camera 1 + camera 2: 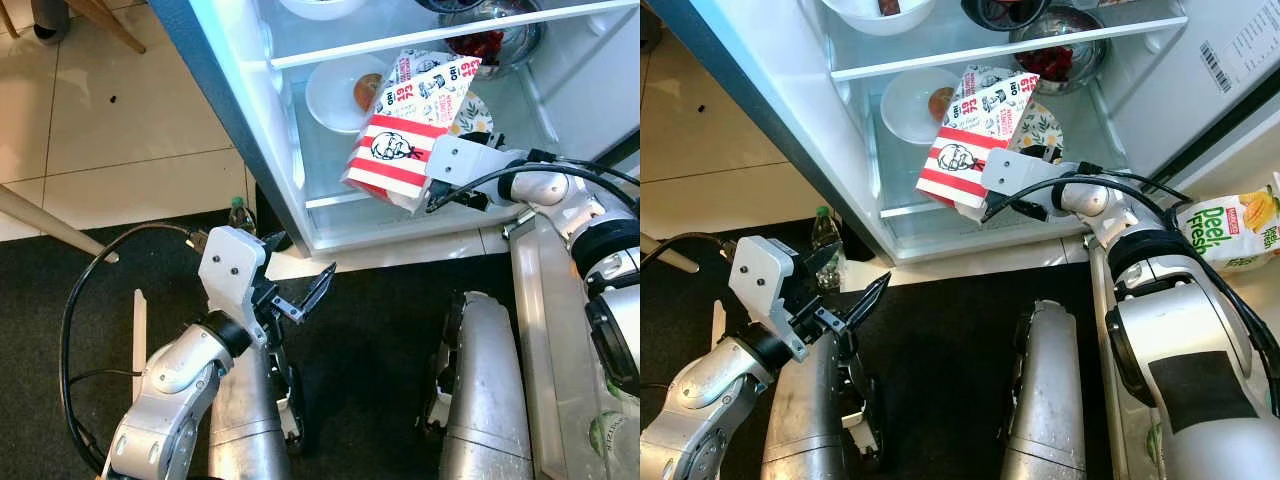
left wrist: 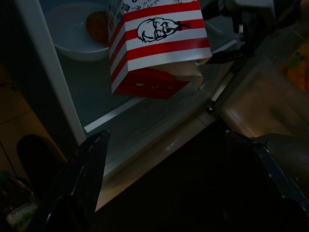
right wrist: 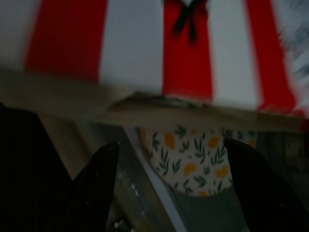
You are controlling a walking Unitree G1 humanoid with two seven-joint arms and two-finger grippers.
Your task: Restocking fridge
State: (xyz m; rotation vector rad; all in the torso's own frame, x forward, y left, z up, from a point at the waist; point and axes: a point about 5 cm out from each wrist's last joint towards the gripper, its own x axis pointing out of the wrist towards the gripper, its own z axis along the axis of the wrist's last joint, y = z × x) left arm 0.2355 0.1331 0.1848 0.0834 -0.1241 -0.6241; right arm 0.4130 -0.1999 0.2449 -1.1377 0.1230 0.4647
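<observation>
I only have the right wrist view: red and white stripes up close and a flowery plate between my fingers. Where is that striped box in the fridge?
Observer: The striped box is tilted above the lowest shelf. Its lower corner is by the right gripper, and the flowery plate is behind it.
Operator: Anything beside it?
Observer: A white bowl holding something round and brownish sits to the box's left.
Operator: And my other arm?
Observer: The left gripper is open over the dark mat, outside the fridge.
</observation>
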